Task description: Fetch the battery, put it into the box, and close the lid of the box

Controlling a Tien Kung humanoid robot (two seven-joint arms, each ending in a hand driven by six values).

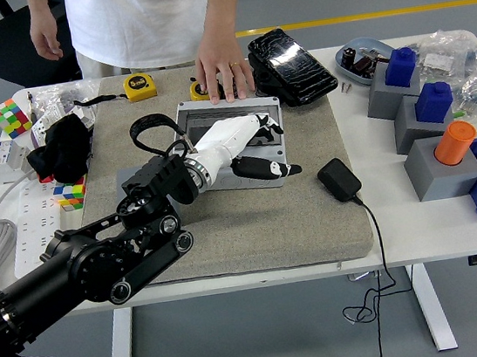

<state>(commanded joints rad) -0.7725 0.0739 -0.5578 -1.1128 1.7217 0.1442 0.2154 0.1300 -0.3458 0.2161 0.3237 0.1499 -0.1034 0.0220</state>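
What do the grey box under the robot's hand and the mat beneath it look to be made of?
The grey box looks like moulded plastic: matt, with rounded corner posts. The mat looks like felt or a coarse woven fabric, with a fuzzy grey-brown surface and soft, thick edges. The left hand over the box has a glossy white shell, probably plastic.
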